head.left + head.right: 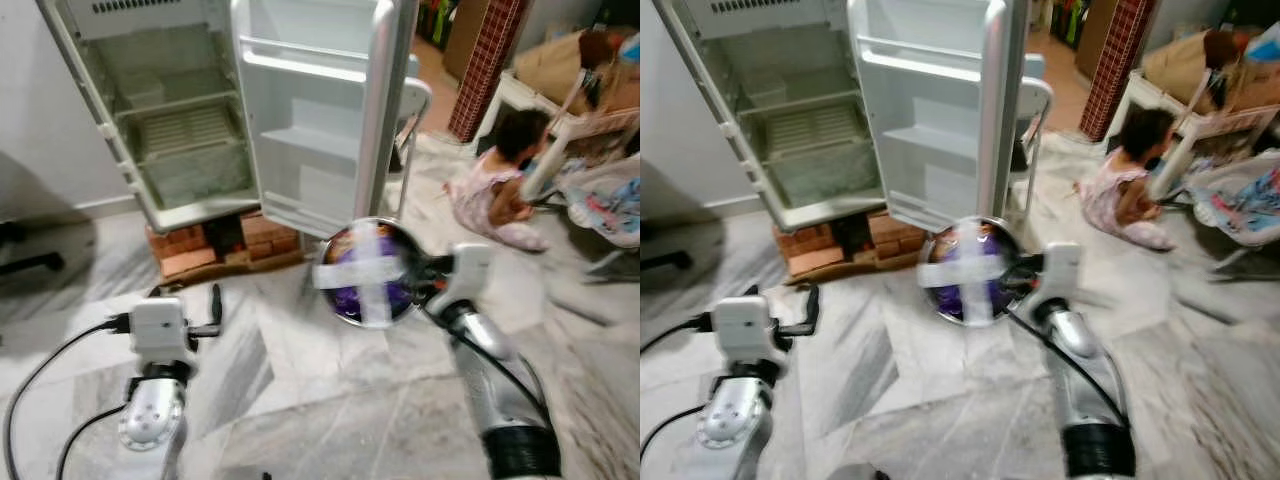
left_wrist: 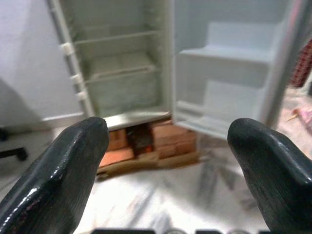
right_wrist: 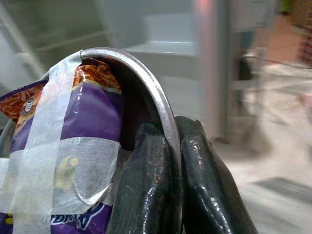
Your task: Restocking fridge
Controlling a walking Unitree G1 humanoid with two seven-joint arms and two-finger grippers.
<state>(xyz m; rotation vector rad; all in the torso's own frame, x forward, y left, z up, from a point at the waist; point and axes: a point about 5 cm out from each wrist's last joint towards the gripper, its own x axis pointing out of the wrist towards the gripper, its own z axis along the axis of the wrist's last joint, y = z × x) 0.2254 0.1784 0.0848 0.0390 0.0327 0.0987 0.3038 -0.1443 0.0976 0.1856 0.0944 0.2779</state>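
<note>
Right gripper (image 3: 173,146): jaws pinched on rim of steel bowl (image 1: 345,300), before the fridge (image 1: 190,110).
Bowl contents: purple snack packet (image 3: 92,117), taped.
Left gripper (image 2: 165,161): jaws wide apart, empty.

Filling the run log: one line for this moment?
right pincer: shut on bowl rim | left pincer: open | fridge: open

Head pair high, wrists close
Both eyes look down past the grippers at the open fridge (image 1: 190,120); each wrist camera faces it along its own fingers
</note>
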